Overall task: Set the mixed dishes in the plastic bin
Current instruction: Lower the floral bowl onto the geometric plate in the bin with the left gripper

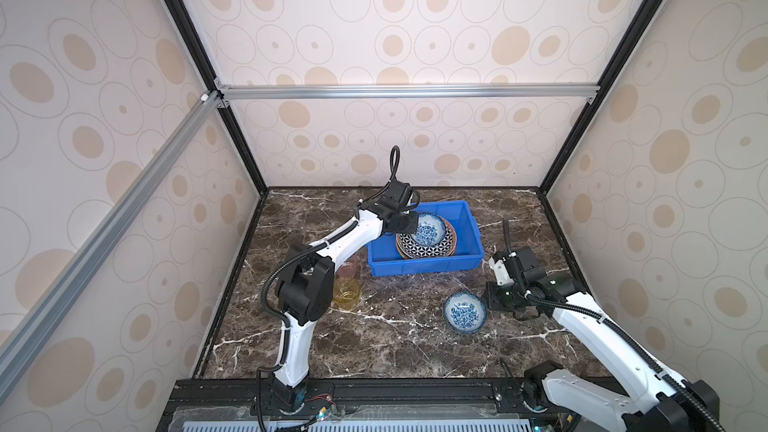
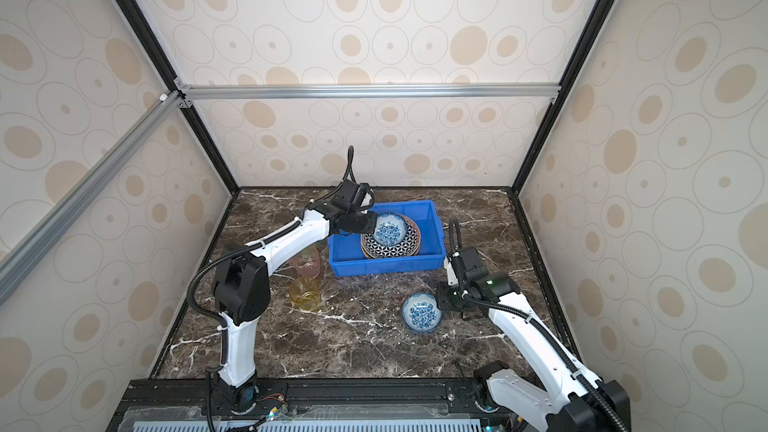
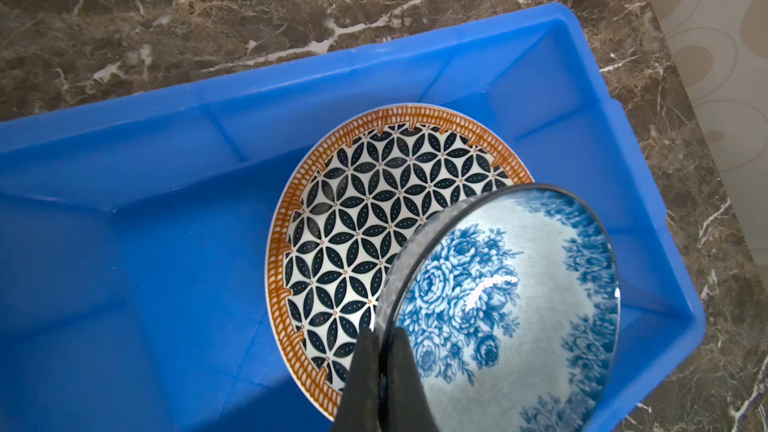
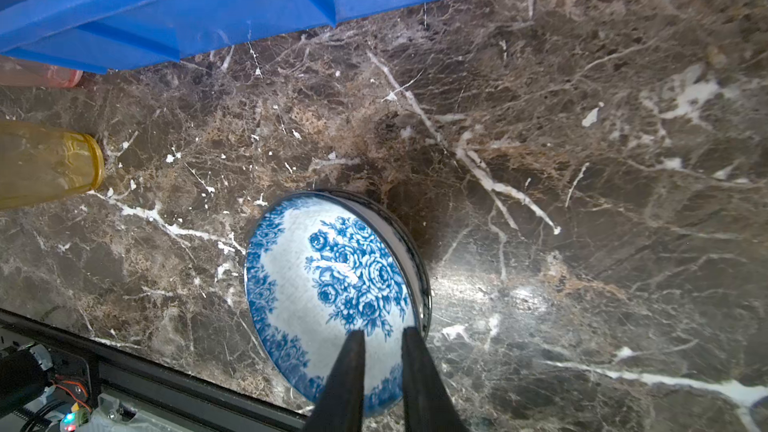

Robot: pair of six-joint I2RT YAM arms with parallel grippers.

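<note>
Right wrist view: nearest, the right gripper (image 4: 384,332) is seen with its fingers a narrow gap apart at the rim of the near floral bowl (image 4: 332,280), which rests on the marble table (image 4: 582,160). Whether that rim is pinched cannot be told. Further left, the yellow cup (image 1: 346,293) and the pink cup (image 1: 348,268) are seen standing outside the plastic bin (image 1: 424,270). Left wrist view: the left gripper (image 3: 382,336) is clamped on the rim of the held floral bowl (image 3: 498,305), which is tilted over the geometric plate (image 3: 353,222) stacked in the bin. The placing of this bowl is judged to be the step in hand. Next, it should be lowered level onto the plate and released.
</note>
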